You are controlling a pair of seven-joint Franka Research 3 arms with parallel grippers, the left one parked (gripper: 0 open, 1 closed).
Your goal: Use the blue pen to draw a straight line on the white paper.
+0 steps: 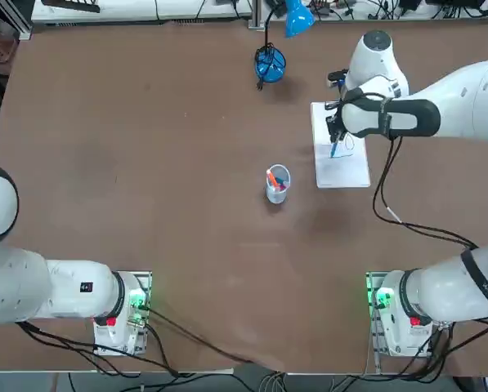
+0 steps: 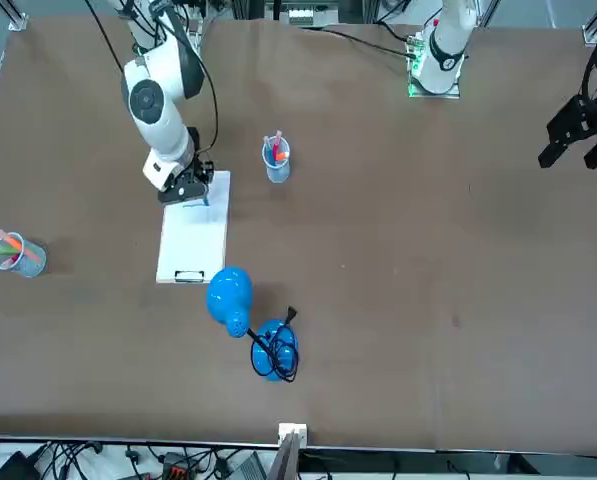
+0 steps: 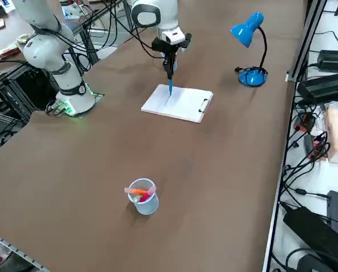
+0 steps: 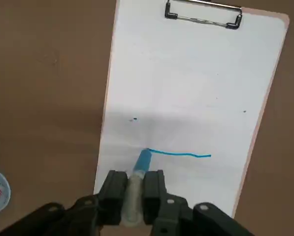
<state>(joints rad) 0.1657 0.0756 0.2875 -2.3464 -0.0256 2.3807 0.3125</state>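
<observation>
Blue pen (image 4: 143,161) is held between the two fingers of the right gripper (image 4: 136,179), which are closed on its pale barrel. In the right side view, the pen is seen almost upright below the gripper, with its tip at the surface of the white paper (image 4: 186,88). The paper is carried on a clipboard (image 4: 258,128), whose metal clip (image 4: 203,20) is set at the short edge farthest from the robot's bases. The pen tip is placed on the half of the sheet nearer the bases, away from the clip.

A thin blue line (image 4: 181,154) is seen on the paper, with one end at the pen tip. It is run across the sheet's width, roughly parallel to the clip edge, and a slight waver is shown along it. A few small dark specks are also scattered on the paper.

Pens are held in a small cup (image 1: 278,188) to the robot's left of the clipboard, an orange one among them. Orange, pink and green pens are held in a second cup (image 2: 28,258), well apart on the robot's right. The blue desk lamp (image 3: 252,76) is stood on the brown table (image 3: 72,198), beyond the clip end and toward the robot's left.
</observation>
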